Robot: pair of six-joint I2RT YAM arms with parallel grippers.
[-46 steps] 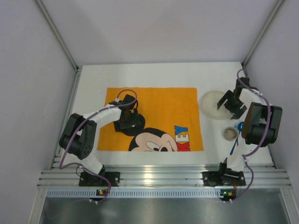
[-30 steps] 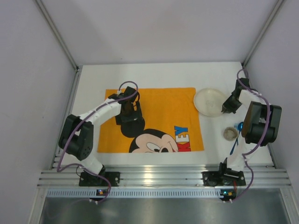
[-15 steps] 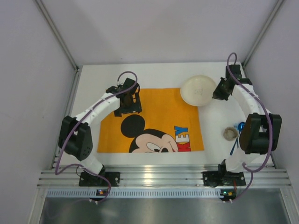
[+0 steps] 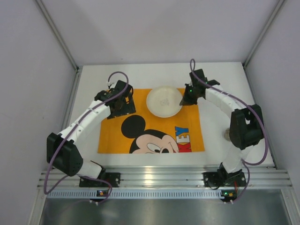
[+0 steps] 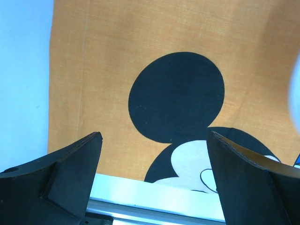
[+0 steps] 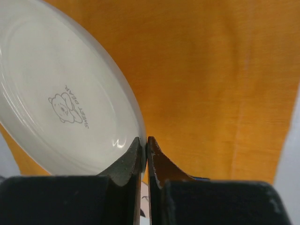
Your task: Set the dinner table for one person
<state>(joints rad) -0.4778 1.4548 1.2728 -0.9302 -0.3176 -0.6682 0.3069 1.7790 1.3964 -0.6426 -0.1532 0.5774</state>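
Observation:
The dinner table point(image 4: 140, 75) is the white tabletop. On it lies an orange Mickey Mouse placemat point(image 4: 150, 122). A white plate point(image 4: 164, 101) with a small bear print hangs over the mat's far edge, tilted in the right wrist view point(image 6: 61, 103). My right gripper point(image 4: 187, 96) is shut on the plate's right rim; the rim sits pinched between the jaws point(image 6: 144, 140). My left gripper point(image 4: 119, 105) stands open over the mat's far left part, nothing between its fingers point(image 5: 154, 134). Below it I see Mickey's black ear point(image 5: 176, 96).
A small round cup point(image 4: 227, 135) peeks out behind the right arm's elbow, on the white top right of the mat. The silver rail point(image 4: 164, 176) runs along the near edge. Grey walls close in the table on three sides.
The right arm has swung left with the plate, from right of the mat to over its far edge. The left arm, still open, has drawn back toward the mat's far left corner.

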